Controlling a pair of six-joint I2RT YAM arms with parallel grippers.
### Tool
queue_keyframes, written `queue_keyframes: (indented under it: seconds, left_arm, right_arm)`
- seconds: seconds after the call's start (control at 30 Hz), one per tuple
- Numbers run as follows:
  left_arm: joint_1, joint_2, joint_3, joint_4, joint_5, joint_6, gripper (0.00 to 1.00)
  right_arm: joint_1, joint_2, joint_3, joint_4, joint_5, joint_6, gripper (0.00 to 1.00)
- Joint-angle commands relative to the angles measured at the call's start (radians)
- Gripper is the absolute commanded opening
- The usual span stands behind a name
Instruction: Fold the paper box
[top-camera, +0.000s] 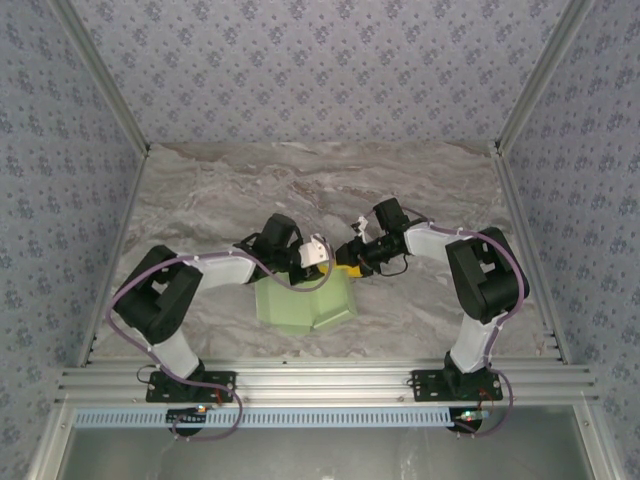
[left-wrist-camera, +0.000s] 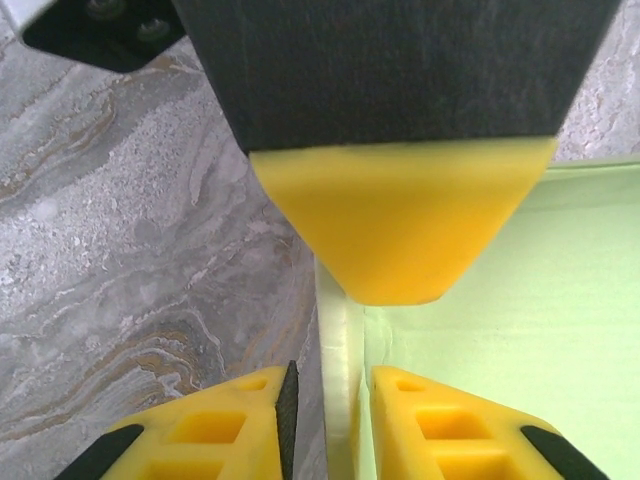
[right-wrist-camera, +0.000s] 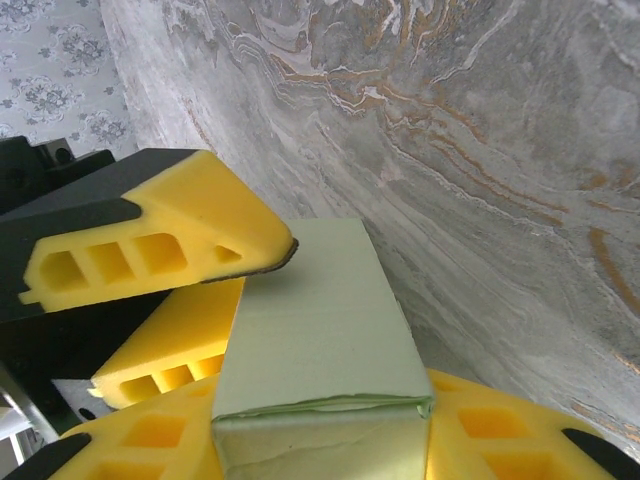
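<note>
**Item:** the paper box (top-camera: 303, 303), pale green card, part-folded.

**Location:** it lay on the marbled surface (top-camera: 210, 195), towards the near edge and between the two arm bases. Both hands met at its far side.

**Left hand** (left-wrist-camera: 330, 415): its fingers stood either side of a thin upright wall of the card, narrowly apart. Whether they truly pinched the wall could not be told.

**Right hand** (right-wrist-camera: 320, 445): it was clamped on a folded panel that filled the space between its fingers.

**Hazards, as judged:**
- Crowding. The hands worked almost tip to tip, and one right-hand pad (left-wrist-camera: 400, 220) sat just ahead of the left hand's fingers. A small misjudged move risked a collision or a pinch on the wrong layer.
- False crease or tear. Thin card held from two sides would likely buckle off its score lines if the hands pulled or twisted unevenly.
- Spring-back. A panel let go before its tab was seated would probably open again.
- Sliding. The light box lay loose on the smooth surface and might shift under a sideways push.

**Condition:** the card was plain, unmarked and matt.
- The top view showed a low, open form with angled corners at its near edge.
- The right wrist view showed the held panel doubled over, with a slightly uneven seam at its end.
- No tears were seen.
</note>
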Motion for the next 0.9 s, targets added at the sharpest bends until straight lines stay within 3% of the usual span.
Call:
queue_keyframes:
  seconds: [0.0, 0.2, 0.37, 0.87]
  left_arm:
    - [-0.013, 0.015, 0.000, -0.035, -0.018, 0.032, 0.26]
    - [-0.027, 0.013, -0.014, -0.048, -0.072, 0.059, 0.25]
    - [-0.040, 0.011, -0.020, -0.055, -0.110, 0.076, 0.16]
    - [-0.148, 0.037, -0.086, 0.096, -0.354, 0.103, 0.16]
  right_arm:
    - [0.003, 0.029, 0.009, -0.057, 0.053, 0.000, 0.41]
    - [0.004, 0.026, 0.004, -0.063, 0.067, 0.008, 0.40]
    - [0.003, 0.025, 0.001, -0.063, 0.087, 0.028, 0.42]
    - [0.045, 0.004, -0.006, -0.054, 0.164, 0.091, 0.41]
